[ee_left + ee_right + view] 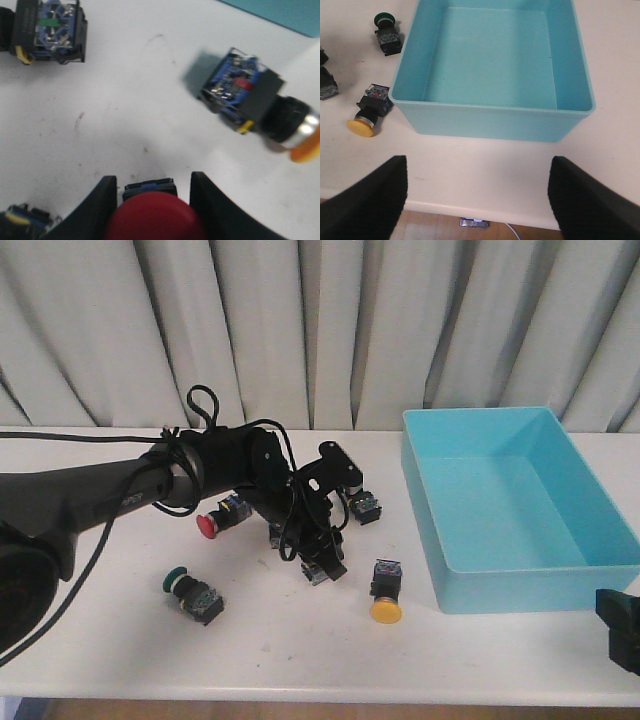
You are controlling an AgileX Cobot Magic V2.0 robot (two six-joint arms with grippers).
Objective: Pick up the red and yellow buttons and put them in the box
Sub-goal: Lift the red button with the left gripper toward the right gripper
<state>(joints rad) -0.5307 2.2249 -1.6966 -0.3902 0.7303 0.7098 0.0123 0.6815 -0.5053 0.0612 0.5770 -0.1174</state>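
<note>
- My left gripper (152,200) is clamped on a red button (154,220).
- My right gripper (477,192) is spread wide, near side of the box (492,117).
- A yellow button (385,592) lies left of the box.

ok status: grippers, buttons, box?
Left gripper straddles a red button, contact unclear. Right gripper open, idle near the box, which is empty. Yellow button on table beside box. Nothing blocking.

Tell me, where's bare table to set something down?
Bare table runs along the near edge, between the green button and the yellow button. The blue box is empty too. It is crowded mid-table, around the left gripper and the red button.
</note>
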